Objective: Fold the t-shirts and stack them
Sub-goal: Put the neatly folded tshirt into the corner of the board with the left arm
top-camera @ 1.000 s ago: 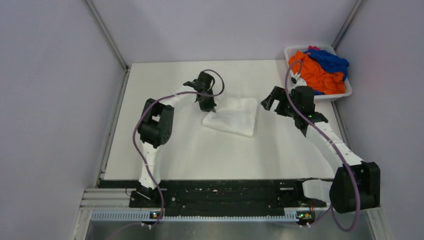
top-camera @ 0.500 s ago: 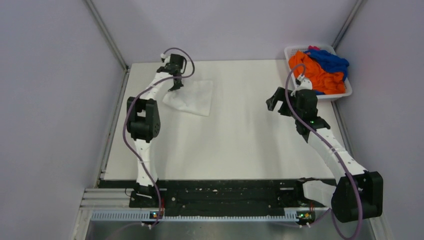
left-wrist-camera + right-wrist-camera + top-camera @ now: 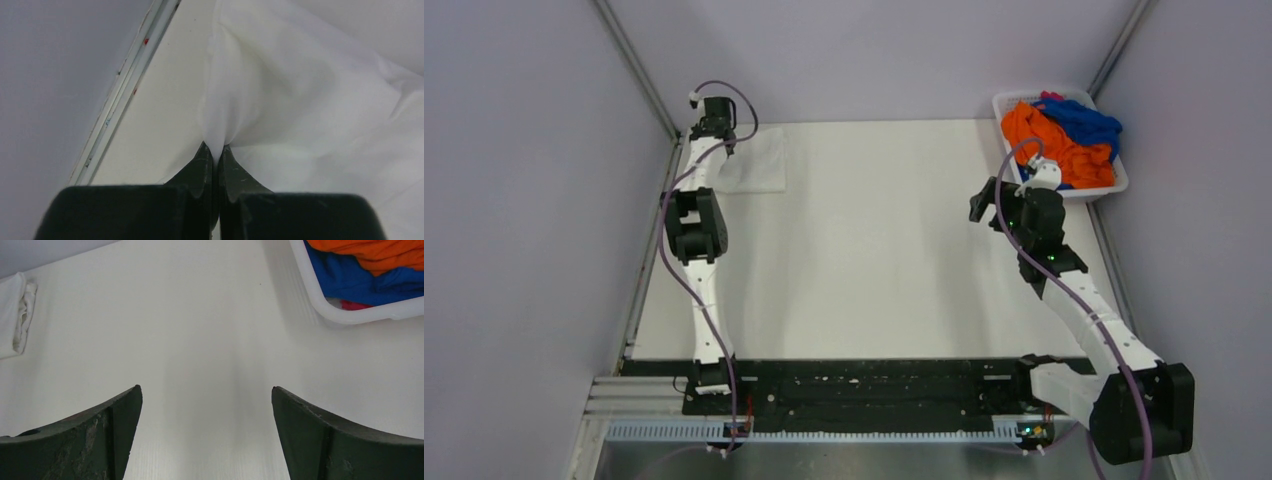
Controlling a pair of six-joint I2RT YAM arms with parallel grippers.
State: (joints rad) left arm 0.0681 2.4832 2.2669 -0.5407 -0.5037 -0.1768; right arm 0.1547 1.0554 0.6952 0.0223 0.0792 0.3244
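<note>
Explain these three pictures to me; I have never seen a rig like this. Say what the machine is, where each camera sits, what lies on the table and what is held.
It is a robot: two thin arms bolted to the table's near edge, each ending in two-finger jaws. The wide picture looks down from above and behind: left arm on the left, right arm on the right. The other two come from cameras on the wrists, so the dark shapes at the bottom are that arm's own jaws. On the white table a folded white t-shirt lies in the far left corner; the left jaws are shut on its edge. The right jaws are open and hold nothing. The white basket at far right holds an orange t-shirt and a blue t-shirt.
</note>
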